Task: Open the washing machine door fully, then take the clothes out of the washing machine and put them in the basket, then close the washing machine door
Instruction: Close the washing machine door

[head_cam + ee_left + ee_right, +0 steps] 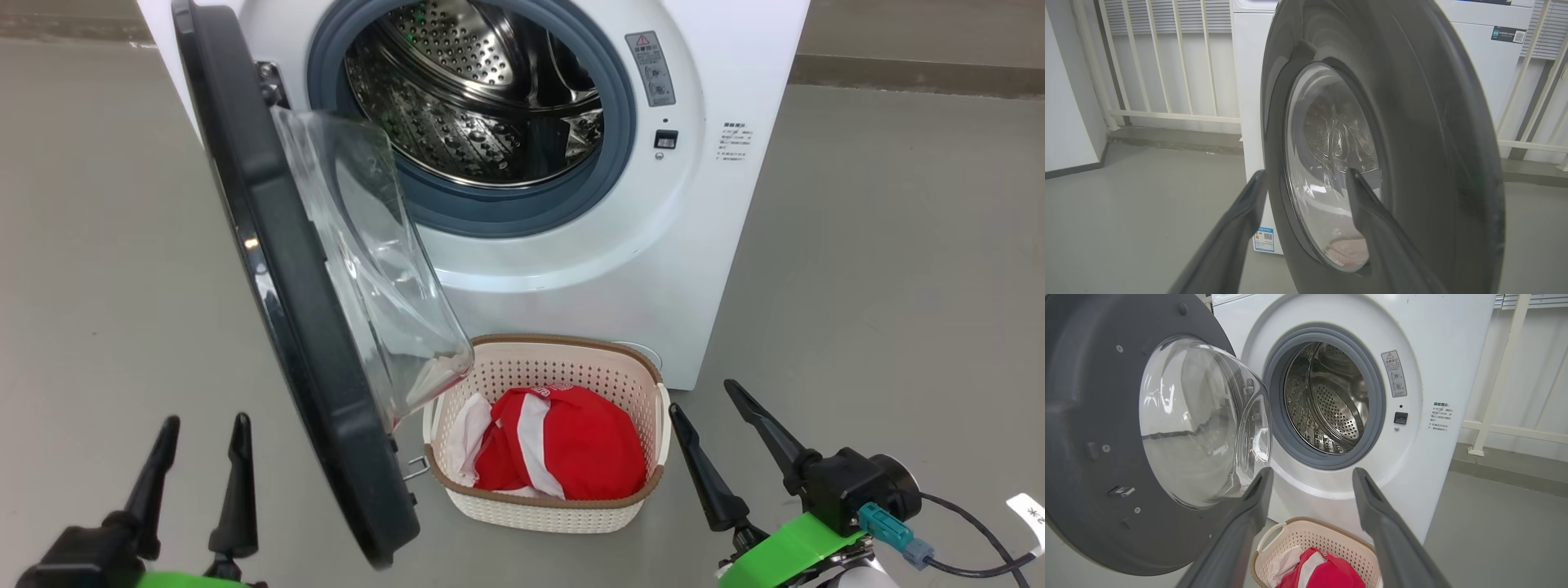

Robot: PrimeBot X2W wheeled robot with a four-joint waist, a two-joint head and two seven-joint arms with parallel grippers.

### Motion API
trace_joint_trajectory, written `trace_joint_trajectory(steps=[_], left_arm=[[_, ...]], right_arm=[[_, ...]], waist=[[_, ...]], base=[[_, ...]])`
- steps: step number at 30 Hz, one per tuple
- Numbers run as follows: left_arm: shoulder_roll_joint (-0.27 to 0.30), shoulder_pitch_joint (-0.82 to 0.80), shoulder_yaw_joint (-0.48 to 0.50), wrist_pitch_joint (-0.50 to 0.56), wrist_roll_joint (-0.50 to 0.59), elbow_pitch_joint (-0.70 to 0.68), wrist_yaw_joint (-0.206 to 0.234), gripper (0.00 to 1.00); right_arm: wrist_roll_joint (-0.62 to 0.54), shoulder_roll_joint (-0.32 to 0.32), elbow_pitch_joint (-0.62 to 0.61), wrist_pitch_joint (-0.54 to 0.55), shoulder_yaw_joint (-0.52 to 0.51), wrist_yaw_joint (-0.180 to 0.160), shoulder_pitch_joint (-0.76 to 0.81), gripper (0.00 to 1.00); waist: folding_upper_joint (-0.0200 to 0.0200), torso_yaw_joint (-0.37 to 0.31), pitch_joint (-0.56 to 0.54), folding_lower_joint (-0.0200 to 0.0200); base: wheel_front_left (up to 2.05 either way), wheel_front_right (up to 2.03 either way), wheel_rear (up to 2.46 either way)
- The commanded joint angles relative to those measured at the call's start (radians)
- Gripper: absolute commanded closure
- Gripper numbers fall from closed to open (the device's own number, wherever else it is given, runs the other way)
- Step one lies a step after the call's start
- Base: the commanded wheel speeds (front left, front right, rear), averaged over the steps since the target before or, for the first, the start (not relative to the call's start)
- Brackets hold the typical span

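Note:
The white washing machine [702, 204] stands ahead with its steel drum [482, 98] showing no clothes inside. Its black-rimmed door [286, 269] with the clear glass bowl [367, 245] hangs swung out to the left, edge-on to me. Red and white clothes [563, 449] lie heaped in the cream basket [555, 510] on the floor under the opening. My left gripper [204, 437] is open at the lower left, just outside the door's outer face [1433, 122], holding nothing. Right of the basket, my right gripper [698, 408] is open and empty, with the basket [1327, 539] between its fingers in the right wrist view.
Grey floor [898, 286] spreads on both sides of the machine. A white railing [1167, 61] runs along the wall behind, and a wall corner [1069, 102] stands at the far left. A cable [971, 531] trails from my right wrist.

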Motion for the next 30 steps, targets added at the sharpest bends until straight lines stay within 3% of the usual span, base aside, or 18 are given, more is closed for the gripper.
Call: trace_joint_trajectory(steps=[1, 17, 30], left_arm=[[0.01, -0.012, 0.031, -0.013, 0.008, -0.015, 0.013, 0.0], [-0.066, 0.044, 0.055, -0.038, 0.053, -0.01, 0.049, 0.0], [-0.095, 0.048, 0.071, -0.038, 0.101, -0.018, 0.024, 0.0]], right_arm=[[0.01, 0.003, -0.028, -0.006, 0.024, 0.004, -0.009, 0.0], [0.017, 0.003, -0.035, -0.006, 0.024, 0.004, -0.004, 0.0], [0.018, 0.003, -0.034, -0.006, 0.024, 0.004, -0.006, 0.0]], waist=[[0.0, -0.001, 0.0, 0.0], [0.0, 0.0, 0.008, 0.0], [0.0, 0.004, 0.007, 0.0]], base=[[0.0, 0.0, 0.0], [0.0, 0.0, 0.0], [0.0, 0.0, 0.0]])
